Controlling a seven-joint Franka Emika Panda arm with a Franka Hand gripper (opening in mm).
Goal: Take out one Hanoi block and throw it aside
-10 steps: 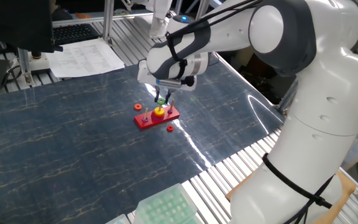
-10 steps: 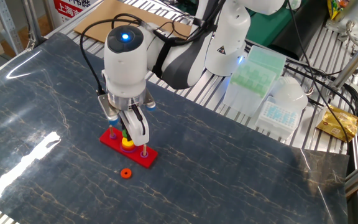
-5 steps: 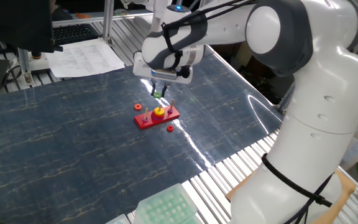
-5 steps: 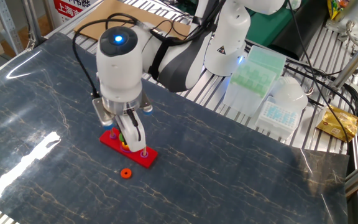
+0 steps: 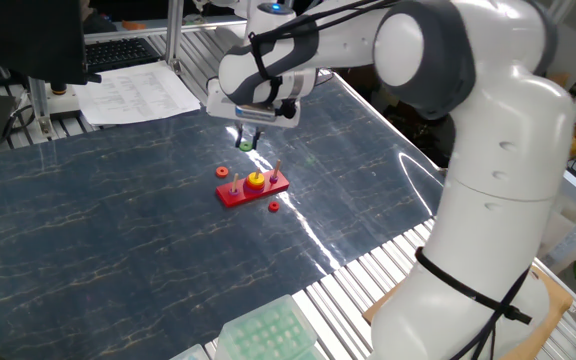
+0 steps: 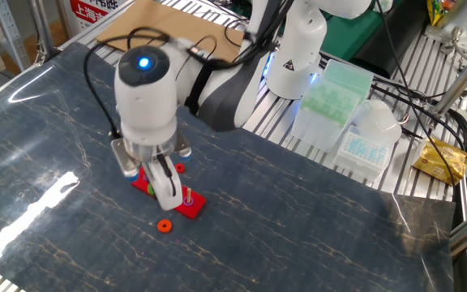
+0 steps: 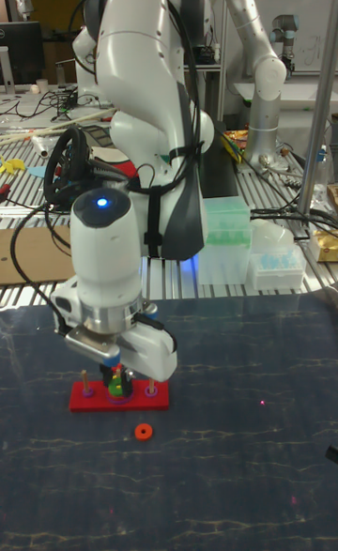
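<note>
The Hanoi block (image 5: 246, 147) is a tiny green ring, and my gripper (image 5: 246, 143) is shut on it, holding it in the air above and just behind the red three-peg base (image 5: 253, 189). A yellow ring (image 5: 255, 180) stays on the middle peg and a small orange-red ring (image 5: 223, 172) on the table behind the base. Another orange-red ring (image 5: 273, 207) lies loose on the table beside the base. From the tall fixed view the green block (image 7: 116, 384) shows between the fingers, in front of the base (image 7: 89, 401). In the other fixed view my hand hides part of the block and covers part of the base (image 6: 186, 208).
Green and white tip racks (image 6: 332, 91) stand past the mat's far edge. The same green rack (image 5: 266, 330) shows at the near edge in the first fixed view. Paper sheets (image 5: 138, 90) lie at the back left. Slatted metal rails (image 5: 388, 270) border the dark mat.
My gripper has risen off the middle peg and moved back and to the left, carrying the green block with it. The yellow ring and the base have stayed put.
</note>
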